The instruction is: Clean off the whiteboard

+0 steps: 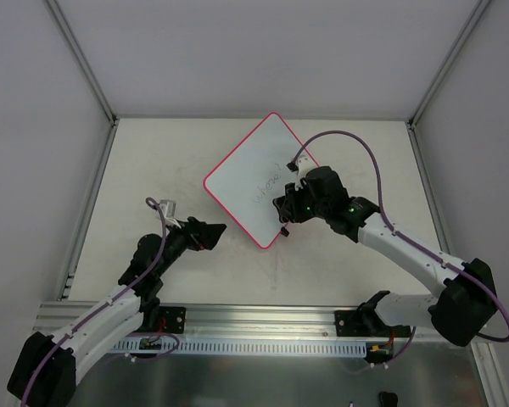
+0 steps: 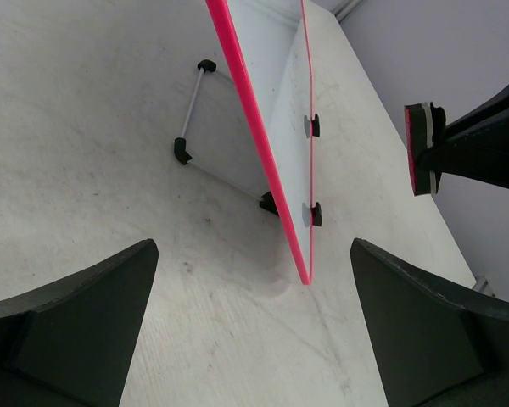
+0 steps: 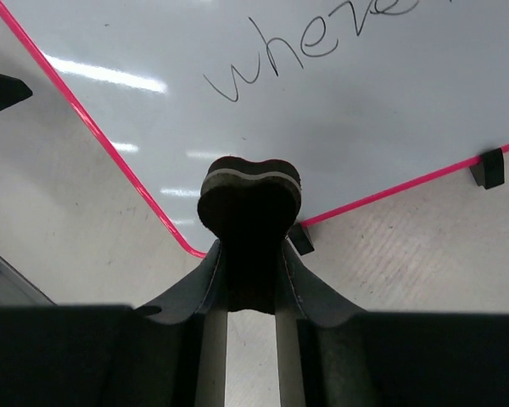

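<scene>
The board was seen propped on a wire stand on the table. Its face was tilted up, just ahead of the right fingers and ahead and to the right of the left fingers. An eraser was clamped between the right fingers, squeezed so that its front bulged. It was held over the board's lower edge; whether it touched the face could not be told. The grey writing lay beyond the eraser tip, up and to its right, unwiped. The left fingers were spread wide with nothing between them. The board's pink edge stood in the gap ahead of them, apart from both.

The step in hand was judged to be bringing the eraser onto the writing. It would be done well if the eraser's flat face were laid square to the tilted surface rather than edge-on. It should be pressed lightly, since the board rested only on the thin stand and could be pushed back or tipped. Strokes would best be run along the word, overlapped, and carried past its ends. The left fingers were judged well placed to steady the near edge if the board slid. Hard sideways drag was judged liable to twist the eraser in its grip.
</scene>
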